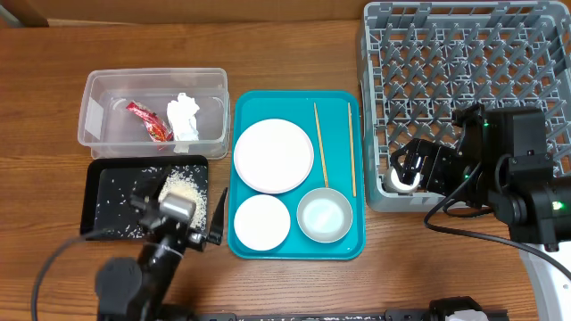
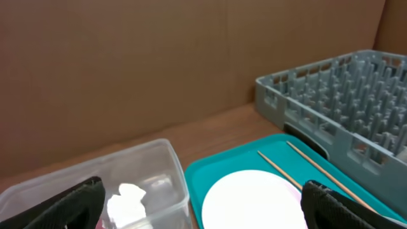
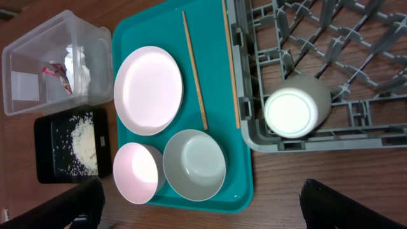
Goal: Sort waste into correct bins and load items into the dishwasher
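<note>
The clear bin (image 1: 103, 98) holds the red packet (image 1: 149, 120) and the napkin (image 1: 184, 118). Rice (image 1: 183, 189) lies in the black bin (image 1: 107, 192). A teal tray (image 1: 343, 241) carries the plate (image 1: 273, 155), two bowls (image 1: 261, 222) (image 1: 324, 215) and two chopsticks (image 1: 320, 143) (image 1: 351, 147). The small cup (image 3: 296, 111) sits in the near-left corner of the dishwasher rack (image 1: 464, 89). My left gripper (image 1: 177, 221) hangs open and empty over the black bin's near edge. My right gripper (image 1: 409, 169) is open and empty above the cup.
Bare wooden table lies in front of the teal tray (image 3: 191, 200) and the rack (image 3: 299, 143). A brown wall (image 2: 159, 63) stands behind the table. The rack's upright pegs (image 2: 343, 89) rise to the right of the tray.
</note>
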Available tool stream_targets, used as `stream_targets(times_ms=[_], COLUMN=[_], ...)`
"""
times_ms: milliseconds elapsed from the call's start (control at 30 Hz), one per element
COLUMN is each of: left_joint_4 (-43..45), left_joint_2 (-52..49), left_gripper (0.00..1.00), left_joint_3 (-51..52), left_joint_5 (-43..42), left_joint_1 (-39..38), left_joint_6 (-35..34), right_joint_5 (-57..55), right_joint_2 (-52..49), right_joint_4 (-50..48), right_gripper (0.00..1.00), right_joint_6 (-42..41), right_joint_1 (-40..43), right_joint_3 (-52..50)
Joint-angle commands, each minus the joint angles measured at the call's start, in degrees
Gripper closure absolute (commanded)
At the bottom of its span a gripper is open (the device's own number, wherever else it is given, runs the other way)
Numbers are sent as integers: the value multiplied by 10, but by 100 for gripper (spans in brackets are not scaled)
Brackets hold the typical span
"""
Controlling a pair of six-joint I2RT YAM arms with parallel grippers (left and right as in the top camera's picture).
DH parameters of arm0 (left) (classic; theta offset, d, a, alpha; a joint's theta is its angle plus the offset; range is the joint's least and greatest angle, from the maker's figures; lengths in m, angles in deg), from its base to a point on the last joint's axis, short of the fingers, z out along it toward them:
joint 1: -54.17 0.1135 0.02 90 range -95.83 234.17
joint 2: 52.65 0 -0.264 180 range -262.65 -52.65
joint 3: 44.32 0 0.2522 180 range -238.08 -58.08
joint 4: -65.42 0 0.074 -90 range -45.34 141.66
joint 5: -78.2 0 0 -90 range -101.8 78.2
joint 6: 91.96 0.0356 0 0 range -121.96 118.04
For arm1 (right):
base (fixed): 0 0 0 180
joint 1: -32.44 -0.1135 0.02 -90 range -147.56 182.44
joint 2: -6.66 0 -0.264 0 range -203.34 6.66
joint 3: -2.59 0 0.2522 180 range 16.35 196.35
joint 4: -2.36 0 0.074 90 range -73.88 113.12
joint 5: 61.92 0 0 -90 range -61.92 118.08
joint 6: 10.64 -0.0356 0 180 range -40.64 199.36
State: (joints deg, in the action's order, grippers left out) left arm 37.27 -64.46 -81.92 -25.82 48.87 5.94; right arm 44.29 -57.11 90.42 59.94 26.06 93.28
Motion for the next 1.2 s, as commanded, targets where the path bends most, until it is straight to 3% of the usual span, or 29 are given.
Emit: stream_targets(times_ms=[0,333,1167], left_joint_4=[33,129,118], left_joint_2=[55,116,115], left_gripper=[0,0,0], left_joint_3=[69,237,236], left_joint_5=[-16,-69,-70], left_joint_1=[5,5,5], left_joint_6=[9,9,9], right_joint_5=[-2,-2,-2], right_joint_2=[1,1,1], right_joint_4=[-3,-3,-3], right_gripper=[0,0,0], right_joint_6=[3,3,3], right_joint_1=[1,1,1], right_joint_3=[0,0,0])
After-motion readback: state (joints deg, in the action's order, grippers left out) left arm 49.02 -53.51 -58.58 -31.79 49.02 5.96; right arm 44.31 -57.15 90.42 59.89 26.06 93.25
